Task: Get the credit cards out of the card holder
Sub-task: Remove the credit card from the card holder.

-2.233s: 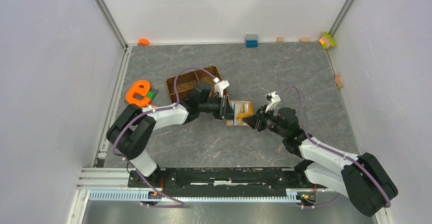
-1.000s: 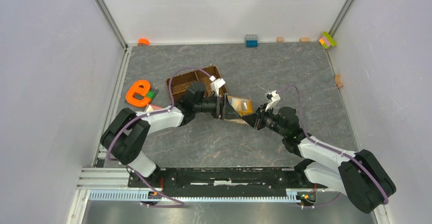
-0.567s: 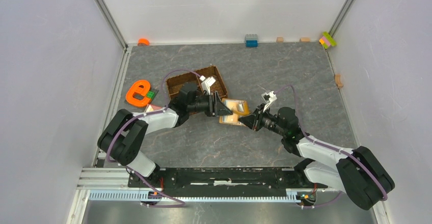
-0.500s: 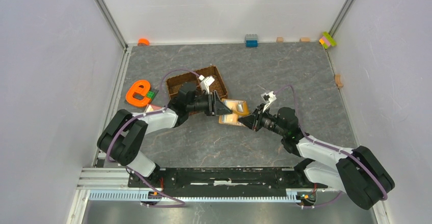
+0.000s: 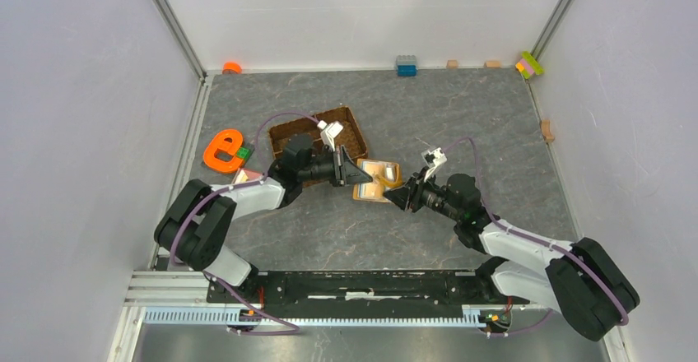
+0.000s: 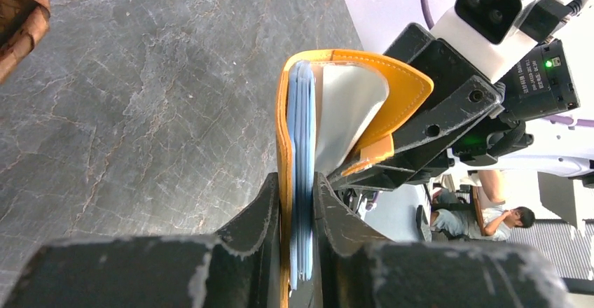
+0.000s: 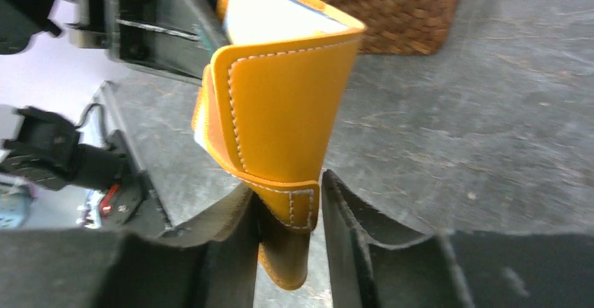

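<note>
Since a couple of seconds ago the left arm has drawn back toward the tray, taking the small orange-tan leather card holder point(image 5: 373, 179) with it, and the wallet now hangs more spread between the two arms, above the middle of the table.

The left wrist view shows its orange cover and a stack of thin pale blue-grey layers point(image 6: 301, 133). The credit cards are presumably in that stack, but I cannot tell card from lining.

The left gripper point(image 5: 360, 176) is pressed together on that slotted side. The right gripper point(image 5: 394, 195) is opening around the snap tab and flap at the other end.

The leather looks soft and light and will likely fold or swing as the right grip slackens. The cards should be stiff, smooth and slippery. A good hold is probably a card's exposed edge at the slot mouth, pulled along the slot while the other arm holds the cover.

The brown woven divided tray point(image 5: 287, 127) sits behind the left arm on the grey stone-patterned table point(image 5: 461, 115).
</note>
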